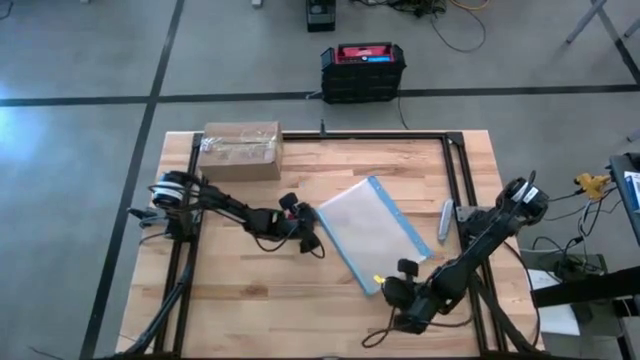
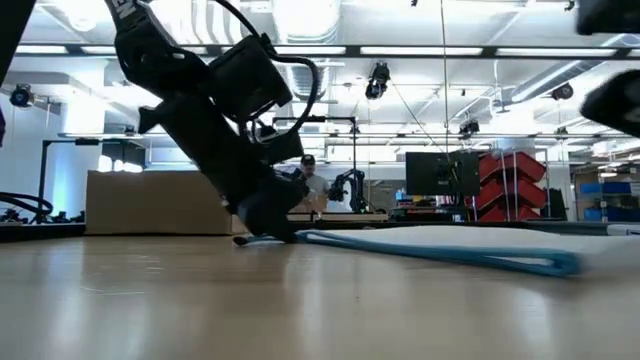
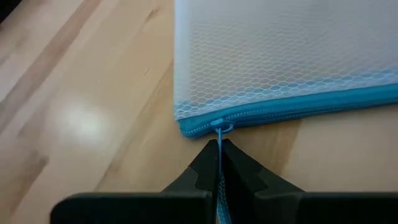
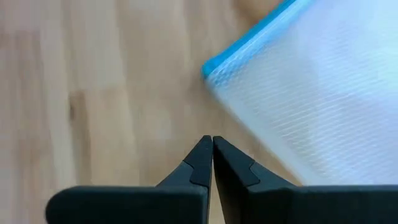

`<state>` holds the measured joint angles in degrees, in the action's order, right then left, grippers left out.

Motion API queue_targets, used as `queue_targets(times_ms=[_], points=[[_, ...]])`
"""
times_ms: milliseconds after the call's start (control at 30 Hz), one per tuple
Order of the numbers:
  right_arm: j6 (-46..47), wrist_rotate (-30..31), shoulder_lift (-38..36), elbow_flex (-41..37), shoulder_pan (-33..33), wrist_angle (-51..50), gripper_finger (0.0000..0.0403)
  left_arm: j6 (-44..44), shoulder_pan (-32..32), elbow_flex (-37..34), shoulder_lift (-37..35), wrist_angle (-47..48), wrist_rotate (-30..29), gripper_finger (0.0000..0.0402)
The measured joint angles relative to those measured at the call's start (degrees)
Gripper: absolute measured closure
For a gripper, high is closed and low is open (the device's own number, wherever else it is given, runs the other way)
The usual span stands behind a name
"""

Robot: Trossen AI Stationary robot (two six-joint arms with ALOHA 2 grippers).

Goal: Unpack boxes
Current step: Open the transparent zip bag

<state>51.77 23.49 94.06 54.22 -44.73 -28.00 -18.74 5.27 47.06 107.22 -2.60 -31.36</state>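
1. Brown corrugated cardboard box with clear tape: at table's far-left corner, untouched.
2. Left gripper: clenched on blue zipper pull of mesh pouch; box at its 11 o'clock, apart.
3. Right gripper: clenched, empty, beside pouch's near corner; box well apart at 10 o'clock.

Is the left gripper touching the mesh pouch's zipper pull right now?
Touching. In the left wrist view the left gripper is shut on the blue zipper pull of the pouch.
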Motion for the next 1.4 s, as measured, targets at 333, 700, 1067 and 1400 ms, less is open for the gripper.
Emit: queue_targets(times_ms=[333, 700, 1067, 1400], points=[[-23.5, 1.7, 7.0, 0.0, 15.8, 16.9, 0.0403, -1.5, 4.3, -2.4, -7.0, 9.1, 2.6, 0.0401], [-19.0, -8.6, 9.9, 0.0, 12.7, 10.7, 0.0403, -7.1, 4.0, -13.4, -16.4, 12.4, 2.3, 0.0401], [-23.0, 1.6, 2.5, -0.6, 15.9, 8.6, 0.0403, 1.3, 3.4, -20.2, -21.2, -12.6, 1.8, 0.0401], [-24.8, 0.6, -1.4, -0.6, 24.3, 2.6, 0.0403, 12.8, -6.9, -10.5, -9.6, -26.2, 0.4, 0.0401]])
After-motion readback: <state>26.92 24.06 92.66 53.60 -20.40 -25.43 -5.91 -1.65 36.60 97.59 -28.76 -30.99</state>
